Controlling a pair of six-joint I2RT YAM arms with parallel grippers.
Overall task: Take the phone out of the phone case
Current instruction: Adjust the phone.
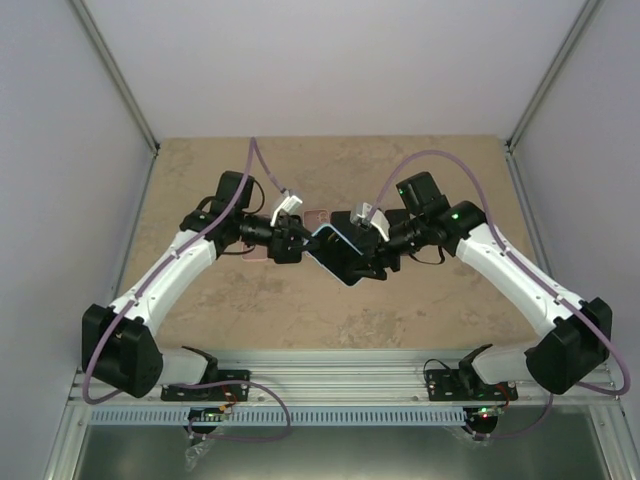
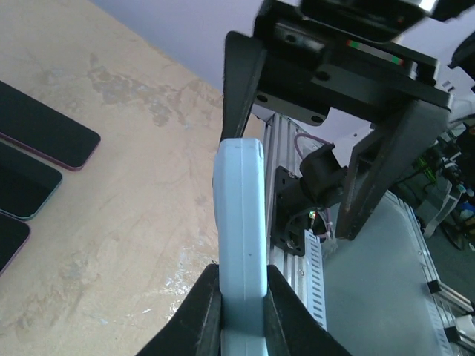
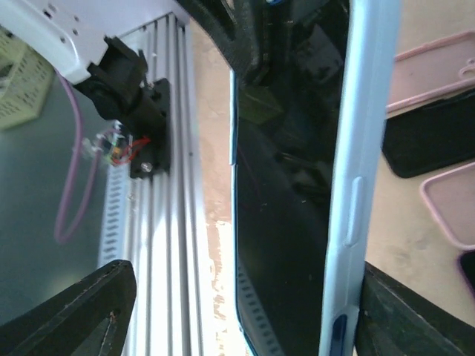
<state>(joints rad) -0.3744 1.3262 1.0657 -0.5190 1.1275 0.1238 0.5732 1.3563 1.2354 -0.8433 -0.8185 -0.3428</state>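
Phone [image 3: 286, 185] aloft, still cased: left gripper [image 2: 241, 315] pinches phone case [image 2: 241, 222] at 9 o'clock, right gripper [image 3: 263, 311] gapes astride at 3 o'clock; next, probably close it and open left gripper.

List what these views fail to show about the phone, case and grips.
- Left wrist view: only the phone case edge shows, pinched by the left gripper; the screen side is hidden.
- Top view: too small, and the right gripper covers one end, to tell whether the phone sits fully in.
- Right wrist view: bottom edge cuts off the right fingers; clamping unclear.
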